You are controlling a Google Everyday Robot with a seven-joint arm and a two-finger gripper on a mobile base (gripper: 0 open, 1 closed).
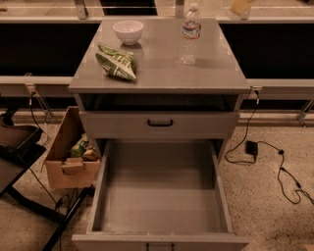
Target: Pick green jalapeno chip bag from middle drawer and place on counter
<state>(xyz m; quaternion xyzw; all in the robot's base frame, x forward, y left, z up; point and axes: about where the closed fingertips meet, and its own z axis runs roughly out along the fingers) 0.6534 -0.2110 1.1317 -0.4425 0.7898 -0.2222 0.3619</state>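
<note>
One green jalapeno chip bag [117,62]: on the counter [211,73], left side, long axis back-left to front-right.
Middle drawer [159,196]: pulled out, nothing seen inside.
Gripper [240,7]: top edge, beyond the back-right corner, mostly cut off; opening cannot be told.
Bearing: bag well left of the gripper, nearer the camera.

High front view, hand [240,6] top-right

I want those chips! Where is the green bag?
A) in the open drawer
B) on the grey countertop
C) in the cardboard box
B: the green jalapeno chip bag lies on the counter; the middle drawer is empty; the claw seems to be at the top edge, right of the bottle.
</note>
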